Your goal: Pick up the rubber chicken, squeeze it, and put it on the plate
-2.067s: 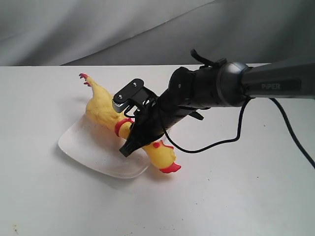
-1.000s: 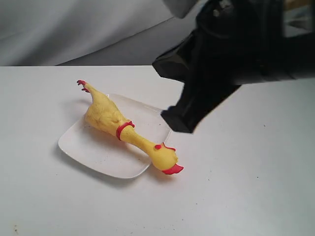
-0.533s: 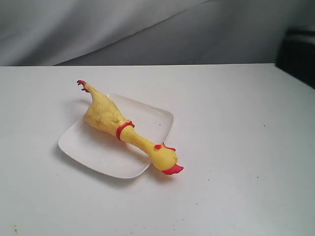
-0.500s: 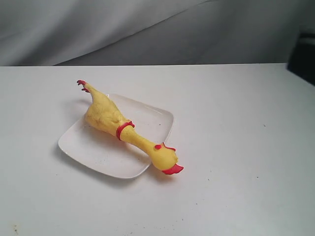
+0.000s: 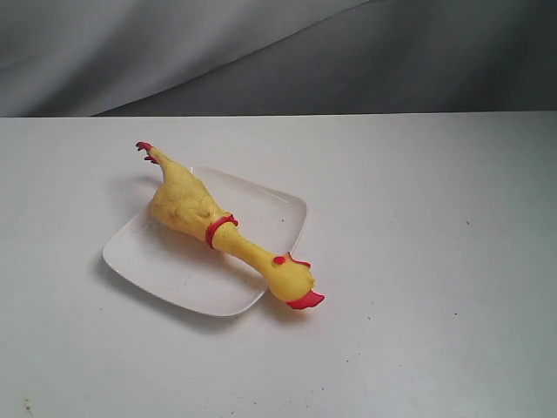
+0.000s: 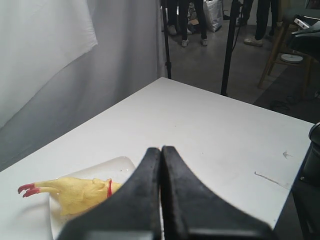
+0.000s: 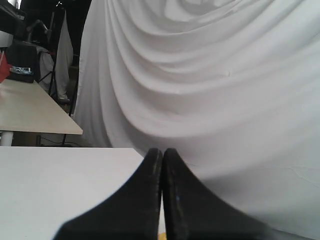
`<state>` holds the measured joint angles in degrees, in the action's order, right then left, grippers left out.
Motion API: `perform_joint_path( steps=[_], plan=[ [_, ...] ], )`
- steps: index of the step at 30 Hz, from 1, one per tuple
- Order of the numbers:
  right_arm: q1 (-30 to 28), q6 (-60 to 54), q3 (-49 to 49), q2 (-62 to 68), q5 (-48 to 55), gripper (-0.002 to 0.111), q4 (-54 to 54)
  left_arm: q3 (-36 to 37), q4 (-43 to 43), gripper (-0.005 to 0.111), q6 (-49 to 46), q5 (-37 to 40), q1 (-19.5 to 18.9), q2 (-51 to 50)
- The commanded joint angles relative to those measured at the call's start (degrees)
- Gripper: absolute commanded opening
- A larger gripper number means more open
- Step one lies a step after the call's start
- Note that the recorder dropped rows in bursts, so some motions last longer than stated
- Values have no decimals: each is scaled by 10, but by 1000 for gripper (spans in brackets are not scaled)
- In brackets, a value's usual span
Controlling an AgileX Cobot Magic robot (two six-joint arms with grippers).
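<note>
The yellow rubber chicken (image 5: 204, 213) lies diagonally across the white plate (image 5: 165, 266), red feet past the far left rim and red-beaked head hanging over the near right corner onto the table. Neither arm shows in the exterior view. In the left wrist view my left gripper (image 6: 161, 149) is shut and empty, held back from the rubber chicken (image 6: 75, 192) and the plate (image 6: 122, 164). My right gripper (image 7: 162, 150) is shut too, empty, facing the white curtain; only a bit of the chicken shows at the bottom edge of its view.
White tabletop (image 5: 418, 261) surrounds the plate. A grey-white curtain (image 5: 261, 52) hangs behind the table. In the left wrist view, stands (image 6: 229, 45) and people's legs are beyond the table's far edge, and a dark object (image 6: 310, 170) sits at the table's side.
The right arm, which was over the chicken with its gripper at the neck, let go, lifted away to the right and left the exterior view. The chicken stays on the plate.
</note>
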<state>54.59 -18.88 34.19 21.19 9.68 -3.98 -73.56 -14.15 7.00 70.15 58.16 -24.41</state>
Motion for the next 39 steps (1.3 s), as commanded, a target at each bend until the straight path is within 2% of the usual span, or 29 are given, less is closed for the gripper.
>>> perform_joint_path(
  steps=[1,13,15,17,19,21,25,27,33,39],
  plan=[
    [3,3,-3,-2,-1,0,4,1,4,0,2,-2,1,3],
    [-2,1,-3,-2,-3,0,5,1,4,0,2,-2,1,3],
    [-34,20,-3,-2,0,0,5,1,4,0,1,-2,1,3],
    [-90,44,-9,-4,-3,0,8,1,4,0,1,-2,1,3],
    [-193,88,-33,-24,-3,0,14,1,4,0,1,-2,1,3],
    [-272,118,-66,-56,-4,0,15,1,4,0,1,-2,1,3],
    [-399,146,-146,-134,-4,0,15,1,4,0,2,-2,1,3],
    [-444,158,-186,-174,-4,0,15,1,4,0,2,-2,1,3],
    [-530,180,-275,-212,-4,0,15,1,4,0,0,-2,1,3],
    [-587,181,-342,-212,0,0,15,1,4,0,0,-2,1,3]
  ],
)
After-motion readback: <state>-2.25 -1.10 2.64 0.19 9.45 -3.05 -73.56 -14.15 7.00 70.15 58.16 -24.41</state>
